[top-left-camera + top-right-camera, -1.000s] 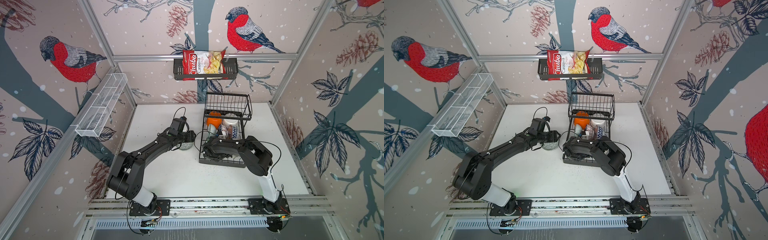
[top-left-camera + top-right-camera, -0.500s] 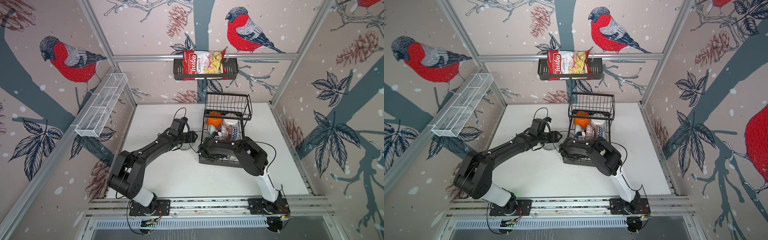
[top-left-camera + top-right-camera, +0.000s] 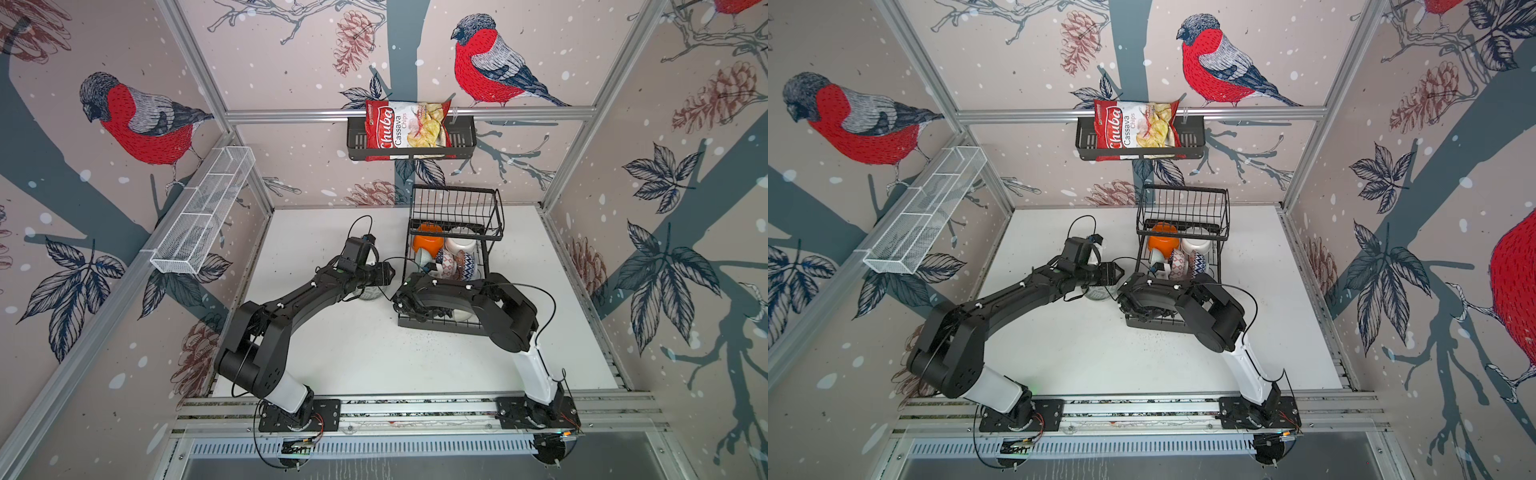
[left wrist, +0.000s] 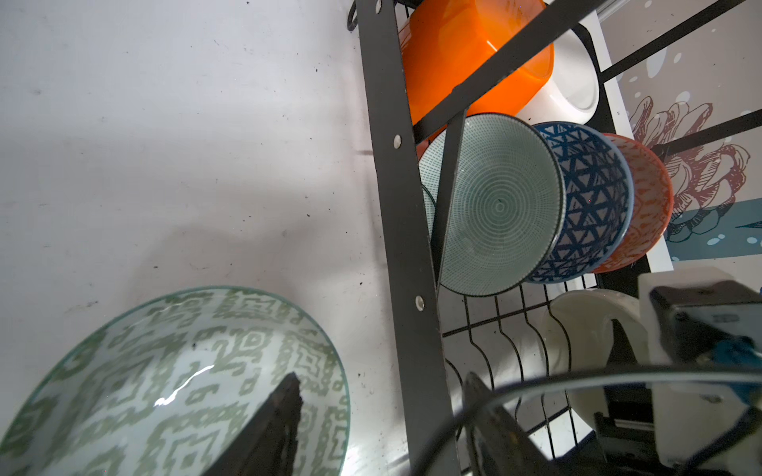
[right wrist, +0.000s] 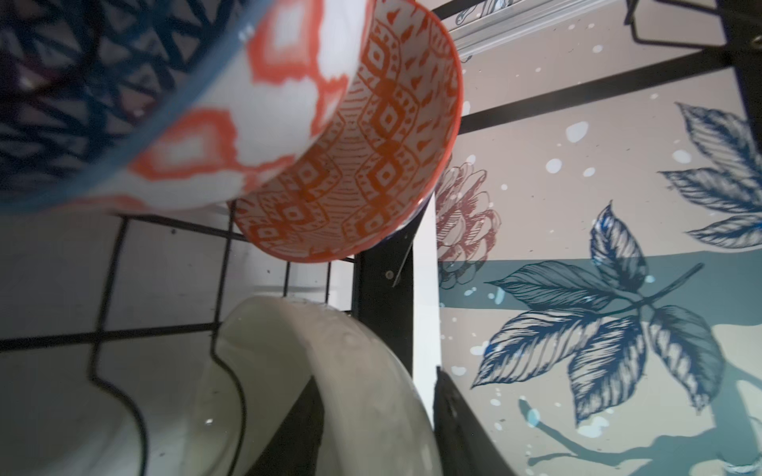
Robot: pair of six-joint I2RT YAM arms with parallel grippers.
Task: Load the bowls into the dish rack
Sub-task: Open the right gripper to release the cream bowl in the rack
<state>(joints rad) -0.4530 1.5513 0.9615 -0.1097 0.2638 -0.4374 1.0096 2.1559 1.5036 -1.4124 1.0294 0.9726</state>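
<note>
The black wire dish rack (image 3: 455,208) stands at the back right of the table. In it lean an orange bowl (image 3: 430,245), a white bowl (image 3: 461,245), a pale teal bowl (image 4: 499,206), a blue patterned bowl (image 4: 593,198) and an orange-red patterned bowl (image 5: 363,165). A cream bowl (image 5: 350,371) stands on edge in the rack's curved wire dividers. My right gripper (image 5: 375,379) is open and straddles its rim, with a gap beside one finger. A green patterned bowl (image 4: 165,371) sits on the table beside the rack. My left gripper (image 4: 382,376) is open, one finger over that bowl, the rack's post between the jaws.
A chips bag (image 3: 409,129) sits in a black wall basket on the back wall. A long white mesh tray (image 3: 203,216) hangs on the left wall. My right arm (image 3: 465,291) lies across the rack's front. A black cable (image 4: 577,379) crosses the left wrist view.
My right gripper has opened around the cream bowl's rim in the rack. My left gripper has stayed in place beside the rack, staying open.
</note>
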